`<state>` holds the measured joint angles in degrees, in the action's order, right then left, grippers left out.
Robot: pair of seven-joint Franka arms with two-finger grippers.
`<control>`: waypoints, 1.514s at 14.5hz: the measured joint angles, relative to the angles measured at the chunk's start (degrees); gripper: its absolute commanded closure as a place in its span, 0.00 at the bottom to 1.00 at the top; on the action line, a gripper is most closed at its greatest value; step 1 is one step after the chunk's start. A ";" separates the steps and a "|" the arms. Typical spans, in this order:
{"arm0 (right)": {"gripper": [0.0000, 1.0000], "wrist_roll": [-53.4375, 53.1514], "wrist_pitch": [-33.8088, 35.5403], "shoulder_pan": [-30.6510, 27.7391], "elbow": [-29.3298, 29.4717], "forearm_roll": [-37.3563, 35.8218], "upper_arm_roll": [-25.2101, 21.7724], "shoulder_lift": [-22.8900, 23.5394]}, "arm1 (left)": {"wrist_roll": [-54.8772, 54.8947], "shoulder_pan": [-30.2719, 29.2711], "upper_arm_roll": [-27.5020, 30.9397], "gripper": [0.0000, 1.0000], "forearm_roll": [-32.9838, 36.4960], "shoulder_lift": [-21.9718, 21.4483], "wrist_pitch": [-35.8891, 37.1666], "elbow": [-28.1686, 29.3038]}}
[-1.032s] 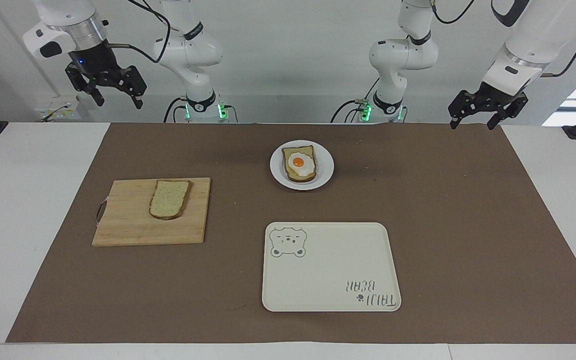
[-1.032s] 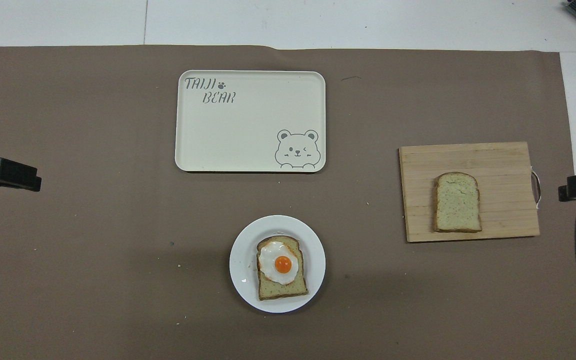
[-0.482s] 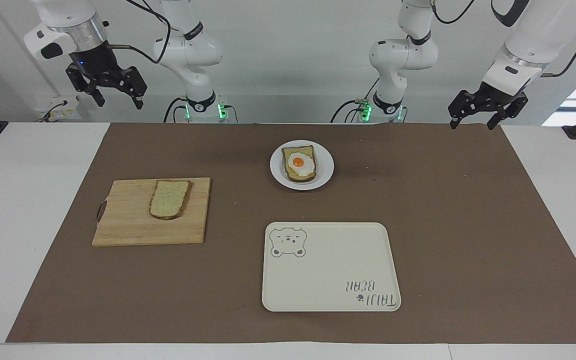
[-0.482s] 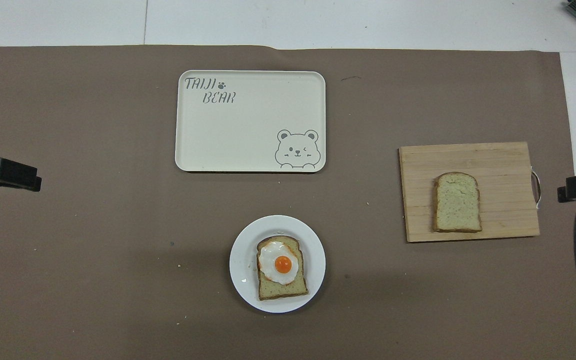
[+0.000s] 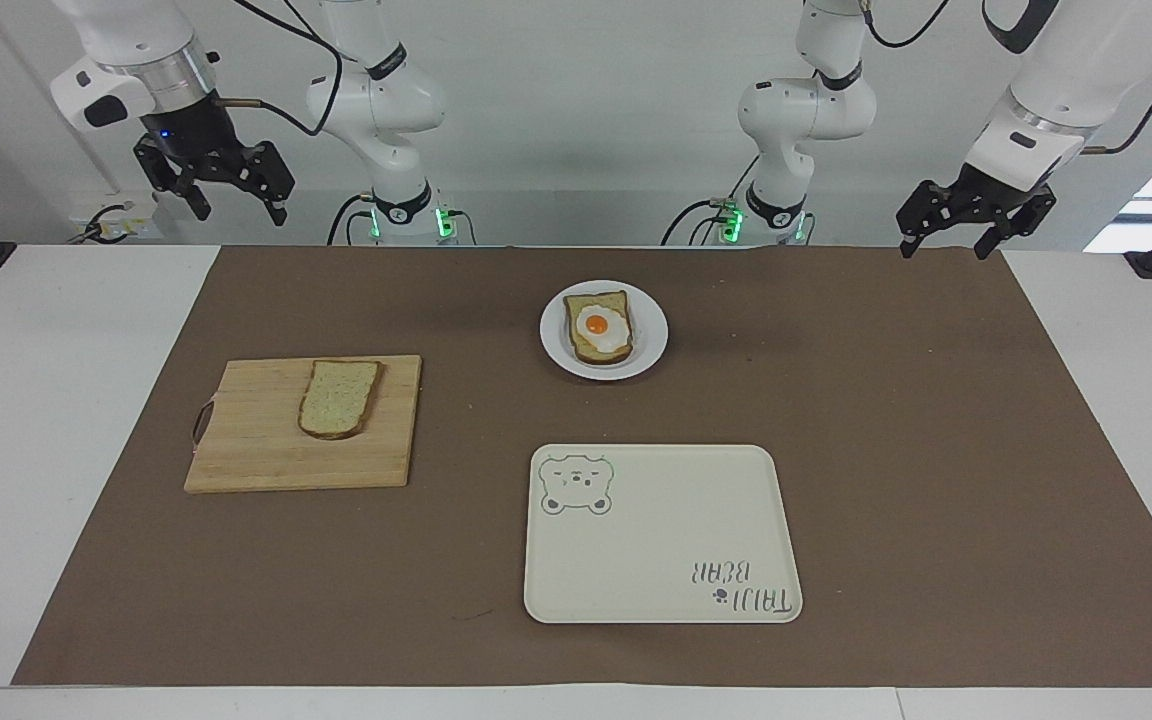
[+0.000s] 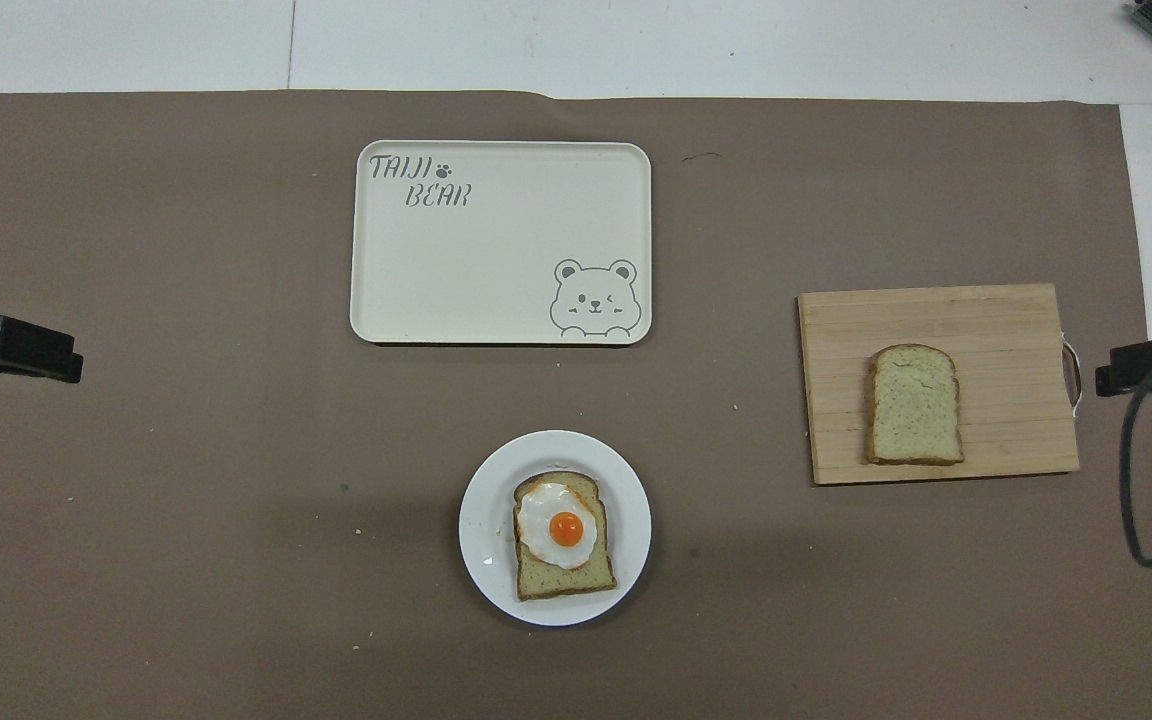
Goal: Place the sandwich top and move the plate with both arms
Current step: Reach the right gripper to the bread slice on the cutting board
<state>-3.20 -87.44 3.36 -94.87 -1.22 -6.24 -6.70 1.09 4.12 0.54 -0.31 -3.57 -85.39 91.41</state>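
The brown mat (image 5: 936,450) covers the table. The cream tray (image 5: 661,540) lies farther from the robots than the plate (image 5: 552,345), which carries the egg-topped slice (image 5: 598,327). The cutting board (image 5: 256,450), toward the right arm's end, bears the sandwich top (image 5: 339,398). The right gripper (image 5: 231,205) and left gripper (image 5: 944,245) hang raised, fingers spread, grasping nothing.
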 measured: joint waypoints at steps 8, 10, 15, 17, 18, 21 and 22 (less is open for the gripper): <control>0.00 0.17 -13.23 0.00 -9.88 0.00 -0.01 3.00 | 0.00 0.00 0.00 0.00 0.00 0.00 0.00 0.00; 0.00 1.57 -17.63 -0.01 -11.71 0.40 -0.02 5.51 | 0.00 0.00 0.00 0.00 0.00 0.00 0.00 0.00; 0.00 5.22 -24.61 -1.52 -12.76 3.90 -0.13 12.39 | 0.00 0.00 0.00 0.00 0.00 0.00 0.00 0.00; 0.00 7.42 -27.38 -1.70 -14.52 4.31 -0.23 13.08 | 0.00 0.00 0.00 0.00 0.00 0.00 0.00 0.00; 0.00 8.11 -28.87 -1.73 -15.87 4.56 -0.24 13.15 | 0.00 0.00 0.00 0.00 0.00 0.00 0.00 0.00; 0.00 9.98 -34.06 -1.87 -20.56 7.25 -0.24 13.42 | 0.00 0.00 0.00 0.00 0.00 0.00 0.00 0.00; 0.00 11.05 -35.43 -2.13 -21.89 7.53 -0.24 13.58 | 0.00 0.00 0.00 0.00 0.00 0.00 0.00 0.00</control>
<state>7.85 -122.87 1.23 -116.76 6.31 -6.48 6.88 1.09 4.12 0.54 -0.31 -3.57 -85.39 91.41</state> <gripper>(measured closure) 0.000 0.000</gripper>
